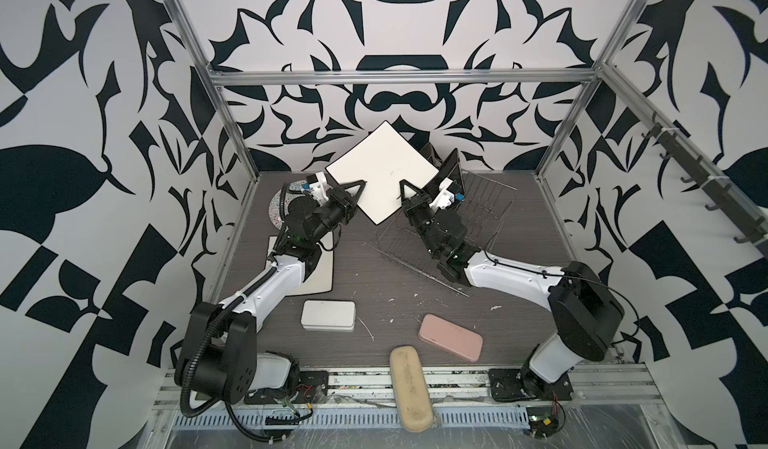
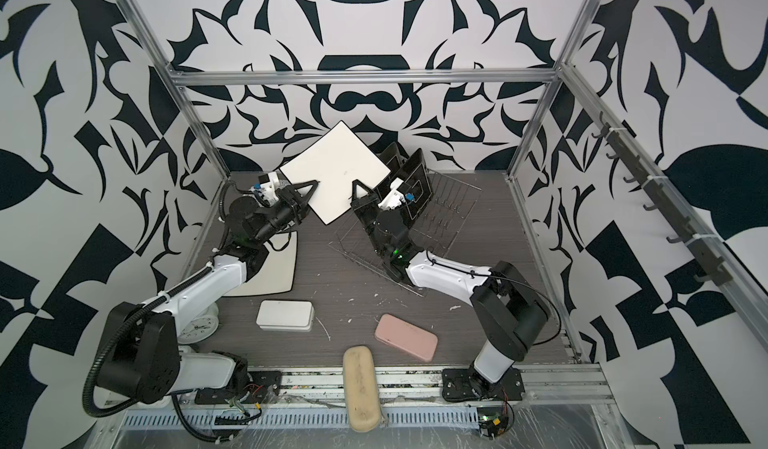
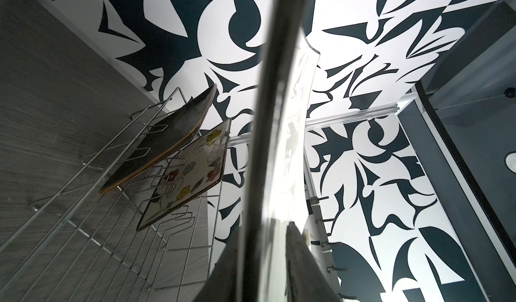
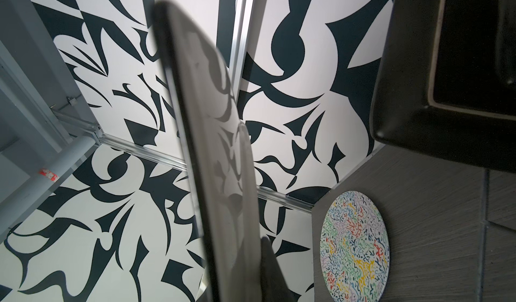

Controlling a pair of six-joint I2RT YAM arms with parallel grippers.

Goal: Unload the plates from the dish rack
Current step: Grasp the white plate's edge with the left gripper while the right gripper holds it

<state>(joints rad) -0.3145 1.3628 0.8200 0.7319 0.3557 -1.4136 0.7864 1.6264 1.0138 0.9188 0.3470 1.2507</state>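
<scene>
Our right gripper pinches, and our left gripper [image 1: 358, 187] has its fingers around but not yet closed on, an edge of 1 white-backed square plate [image 1: 382, 168], aloft beside the dish rack [image 1: 482, 214]. We judge this a handover: next the left must close, then the right must release cleanly, leaving the left to carry it away.

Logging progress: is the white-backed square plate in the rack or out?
Out: the white-backed plate is held up clear of the dish rack, by the right end effector.

The left arm [image 1: 274, 278] hides much of the round multicoloured-squiggle plate [image 1: 274, 210] and the cream square plate [image 1: 324, 272]. Wrist views blur the white-backed square plate [image 3: 282, 147].
</scene>
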